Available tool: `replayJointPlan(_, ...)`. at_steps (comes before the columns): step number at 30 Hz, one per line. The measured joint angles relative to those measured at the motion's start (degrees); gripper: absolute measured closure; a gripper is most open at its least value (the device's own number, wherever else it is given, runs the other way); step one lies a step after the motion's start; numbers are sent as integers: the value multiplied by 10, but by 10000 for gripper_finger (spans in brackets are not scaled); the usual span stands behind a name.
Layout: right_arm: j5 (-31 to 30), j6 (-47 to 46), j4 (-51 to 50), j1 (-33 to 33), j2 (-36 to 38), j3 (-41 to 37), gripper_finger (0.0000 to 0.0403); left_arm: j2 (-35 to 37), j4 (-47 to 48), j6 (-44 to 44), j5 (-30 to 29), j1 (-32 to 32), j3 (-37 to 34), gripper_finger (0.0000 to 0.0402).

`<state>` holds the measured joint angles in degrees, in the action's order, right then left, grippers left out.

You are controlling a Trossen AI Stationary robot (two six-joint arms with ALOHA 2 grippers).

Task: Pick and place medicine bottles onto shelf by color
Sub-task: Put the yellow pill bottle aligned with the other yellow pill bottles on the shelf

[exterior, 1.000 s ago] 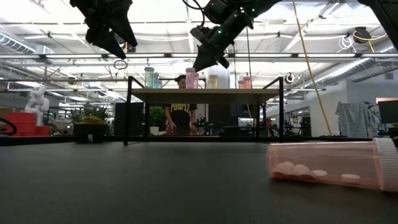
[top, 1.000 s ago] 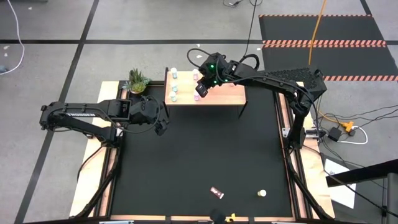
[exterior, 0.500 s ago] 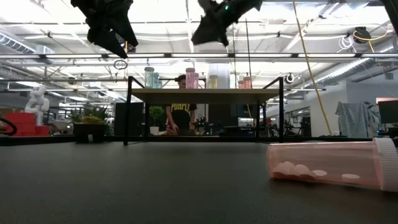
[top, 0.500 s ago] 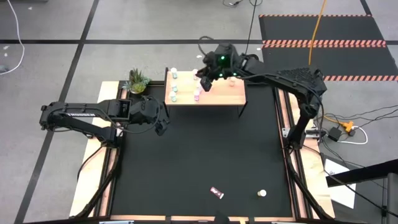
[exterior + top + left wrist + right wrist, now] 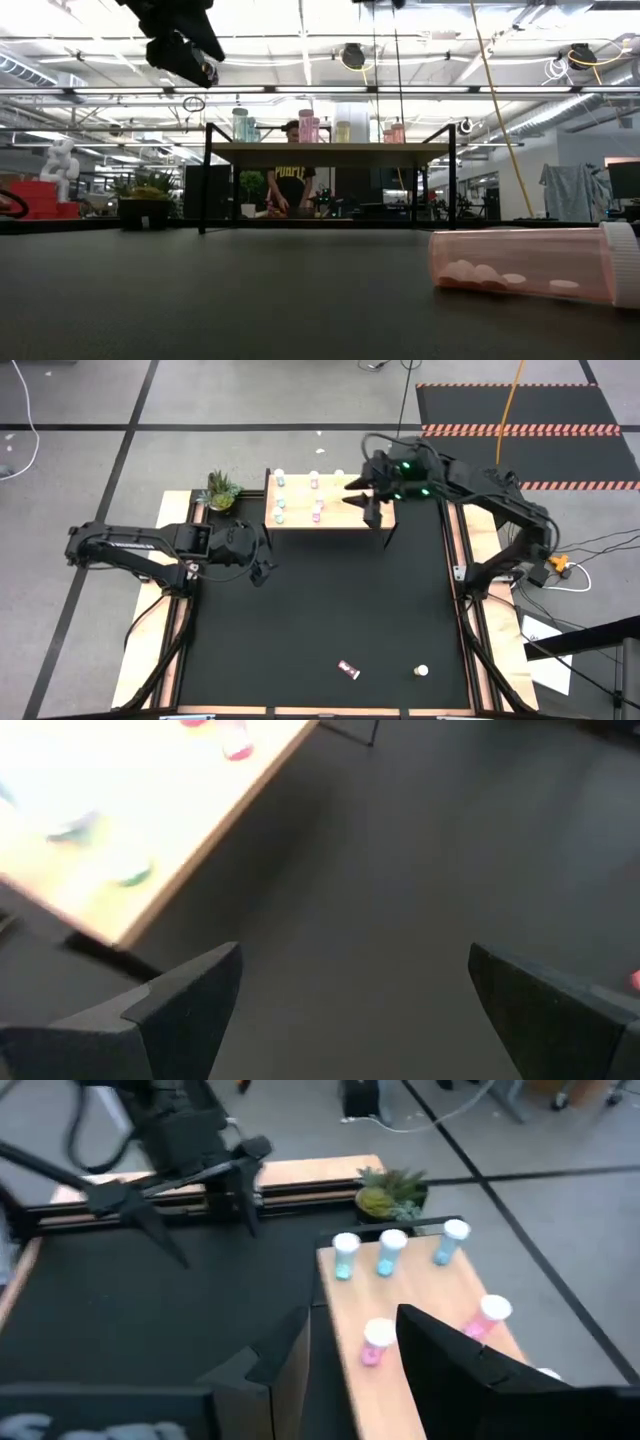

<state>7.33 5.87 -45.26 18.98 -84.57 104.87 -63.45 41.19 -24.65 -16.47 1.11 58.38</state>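
The shelf (image 5: 352, 518) stands at the table's far edge. Upright on its top are bluish medicine bottles (image 5: 280, 503) in a row at its left and pink ones (image 5: 319, 506) in a row beside them. My right gripper (image 5: 352, 494) hovers open above the shelf's right part and points toward the bottles (image 5: 378, 1342), with nothing between its fingers. My left gripper (image 5: 262, 565) hangs open over the mat near the shelf's near left corner (image 5: 120, 920). A pink bottle (image 5: 530, 265) lies on its side near the table's front edge, with a pale one (image 5: 422, 671) to its right.
A small potted plant (image 5: 221, 491) stands just left of the shelf. Black mat (image 5: 330, 610) stretches between the shelf and the two loose bottles. In the low view a person (image 5: 291, 185) shows beyond the table, behind the shelf.
My right gripper has let go of a pink bottle, which now stands on the shelf in the pink row. It has opened, risen well above the shelf and drawn back toward the table's right edge.
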Motion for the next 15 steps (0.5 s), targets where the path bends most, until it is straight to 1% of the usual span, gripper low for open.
replayJointPlan(4, 1, -12, 40, -13, 58, -77, 258, -20, -30, -45, 0, 25, 0, 11)
replayJointPlan(6, 1, -22, 77, -15, 93, -131, 259, -34, -51, -68, 0, 39, 1, 11)
replayJointPlan(8, 4, -32, 120, -15, 128, -188, 259, -47, -50, -102, 0, 54, 1, 11)
replayJointPlan(10, 18, -41, 156, -15, 160, -244, 259, -63, -62, -146, 0, 72, 1, 12)
replayJointPlan(12, 31, -43, 187, -15, 190, -291, 259, -75, -56, -188, 0, 93, 0, 12)
replayJointPlan(15, 48, -39, 221, -15, 227, -343, 259, -96, -71, -238, 0, 126, 1, 12)
